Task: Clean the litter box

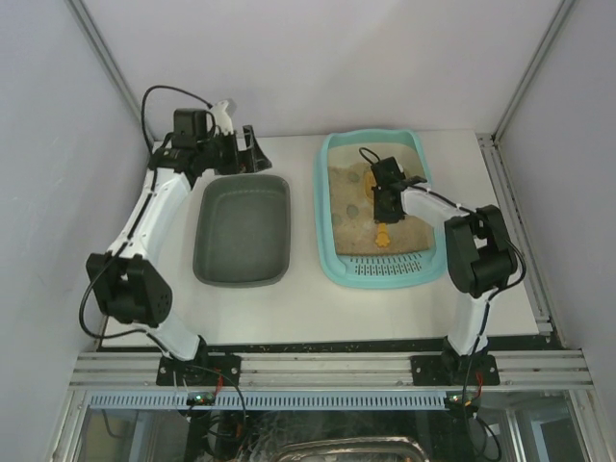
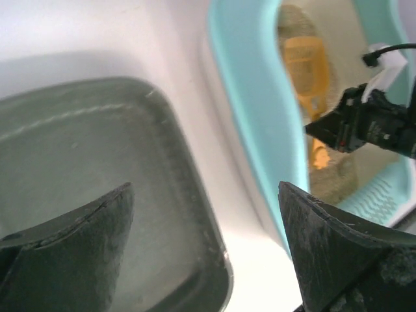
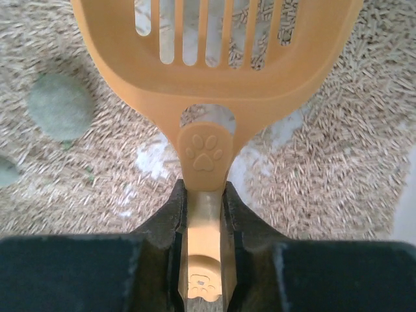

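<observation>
White tabletop point(image 1: 308, 308) is enclosed by pale grey walls, and two arms are bolted at its near edge. Two trays are counted on it, set side by side with a strip of bare table between them: one dark grey-green tray point(image 1: 241, 281) on the left and one light-turquoise litter box point(image 1: 332, 260) on the right half of the table, its slotted rim at the near short end. The dark tray's smooth floor is seen in the left wrist view. The litter box is filled with beige litter point(image 3: 325, 162) of small pellets, thinned in places so that the pale floor shows through. One orange scoop point(image 3: 214, 88) with a slotted blade and a paw print on its handle is held low over the litter. Three rounded grey-green lumps are seen in the litter to the left of the scoop. The right gripper point(image 3: 203, 195) is lowered into the litter box and is clamped on the scoop's handle, one finger pressed to each side. The left gripper point(image 2: 205, 188) is held at the far edge of the table behind the dark tray, its jaws spread wide with nothing between them.
</observation>
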You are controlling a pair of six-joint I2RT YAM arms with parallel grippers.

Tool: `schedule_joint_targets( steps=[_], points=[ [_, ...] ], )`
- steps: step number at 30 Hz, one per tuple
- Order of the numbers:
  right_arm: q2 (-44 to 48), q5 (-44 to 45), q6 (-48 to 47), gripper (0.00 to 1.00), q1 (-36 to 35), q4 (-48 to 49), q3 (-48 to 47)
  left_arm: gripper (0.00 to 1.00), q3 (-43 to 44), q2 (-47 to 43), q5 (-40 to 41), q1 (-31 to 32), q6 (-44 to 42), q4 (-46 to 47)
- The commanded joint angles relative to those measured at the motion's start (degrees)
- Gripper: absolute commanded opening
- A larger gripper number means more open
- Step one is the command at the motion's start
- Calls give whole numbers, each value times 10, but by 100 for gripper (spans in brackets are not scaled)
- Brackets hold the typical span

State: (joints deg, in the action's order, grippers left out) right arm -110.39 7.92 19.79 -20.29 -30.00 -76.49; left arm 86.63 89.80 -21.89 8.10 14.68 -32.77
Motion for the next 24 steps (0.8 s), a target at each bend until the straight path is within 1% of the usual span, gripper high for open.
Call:
schedule_joint_targets(
  steps=[1, 2, 3, 5, 11, 13, 17, 24],
  points=[
    [89, 38, -20, 0, -28, -25, -20, 94, 163, 87, -141, 28, -53, -90],
    [98, 42, -22, 0, -32, -30, -20, 100, 196, 114, -160, 35, -56, -109],
    [107, 42, -24, 0, -36, -35, -20, 100, 221, 135, -175, 44, -59, -121],
    [120, 44, -29, 0, -43, -44, -20, 100, 250, 173, -185, 62, -50, -118],
    [159, 56, -45, 0, -70, -56, -15, 100, 275, 228, -181, 105, -6, -32],
    [174, 54, -48, 0, -81, -54, -11, 100, 289, 247, -156, 122, -4, -21],
    [198, 47, -49, 0, -101, -60, -7, 100, 298, 268, -133, 151, -3, 12],
    [234, 25, -48, 0, -127, -61, 5, 100, 324, 302, -129, 171, 16, 35]
  ],
)
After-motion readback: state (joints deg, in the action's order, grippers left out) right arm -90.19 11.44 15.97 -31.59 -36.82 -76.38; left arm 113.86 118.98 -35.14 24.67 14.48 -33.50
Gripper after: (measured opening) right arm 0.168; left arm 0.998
